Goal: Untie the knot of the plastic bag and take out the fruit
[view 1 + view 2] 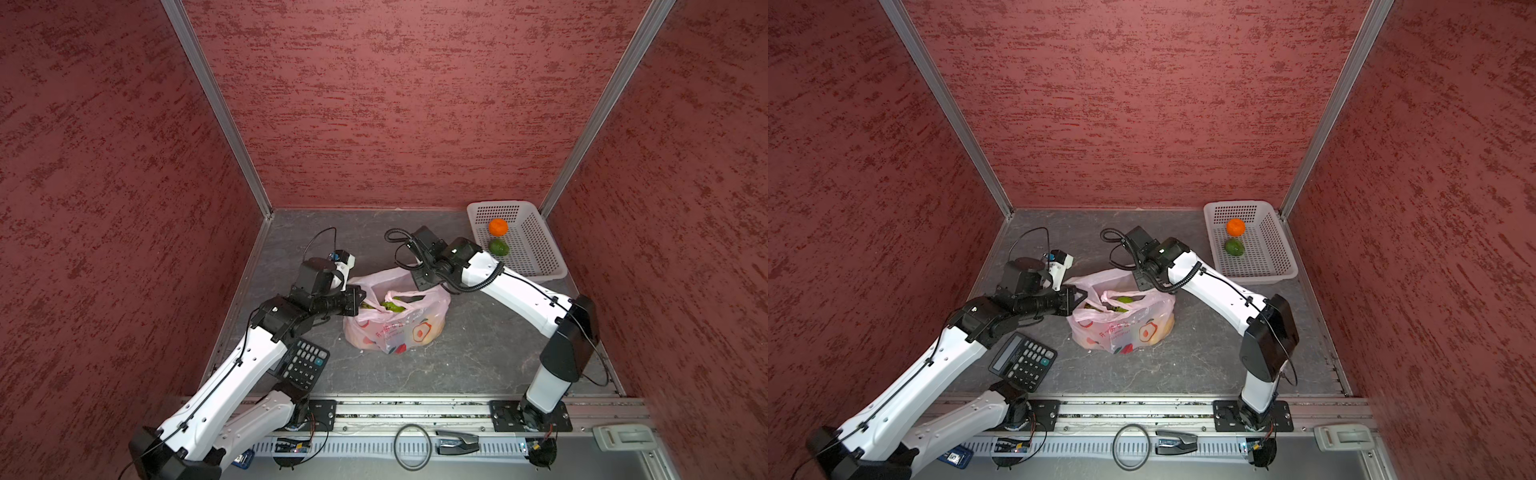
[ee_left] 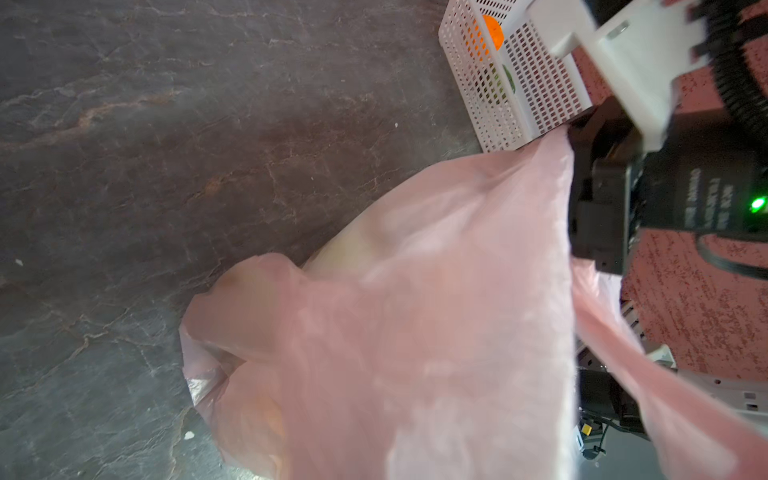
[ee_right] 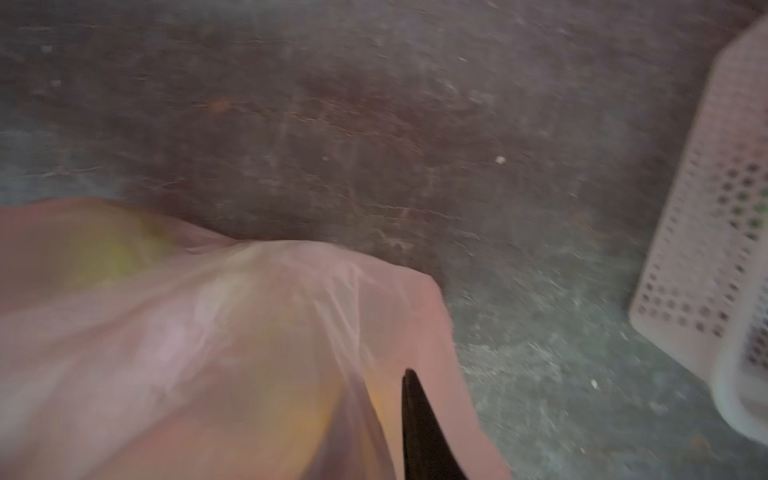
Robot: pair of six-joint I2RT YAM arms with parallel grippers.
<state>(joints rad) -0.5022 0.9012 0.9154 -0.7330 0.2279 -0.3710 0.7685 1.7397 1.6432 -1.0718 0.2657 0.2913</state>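
The pink plastic bag (image 1: pixel 399 328) (image 1: pixel 1121 328) stands mid-table with its mouth spread open. Inside the mouth lies green fruit (image 1: pixel 390 306) (image 1: pixel 1124 300), and yellow pieces (image 1: pixel 432 328) glow through the film. The knot is out of view; one handle loop (image 1: pixel 405 296) lies loose across the opening. My left gripper (image 1: pixel 360 296) (image 1: pixel 1080 296) is shut on the bag's left rim, and pink film (image 2: pixel 415 291) fills its wrist view. My right gripper (image 1: pixel 417 284) (image 1: pixel 1139 284) is closing at the far right rim. Only one black finger (image 3: pixel 415 415) shows, the film (image 3: pixel 208 332) bunching towards it.
A white perforated basket (image 1: pixel 540 257) (image 1: pixel 1271 257) sits at the back right corner, holding an orange mandarin (image 1: pixel 498 227) and a green fruit (image 1: pixel 498 247). A black calculator (image 1: pixel 305 361) lies under my left arm. Red walls close in three sides.
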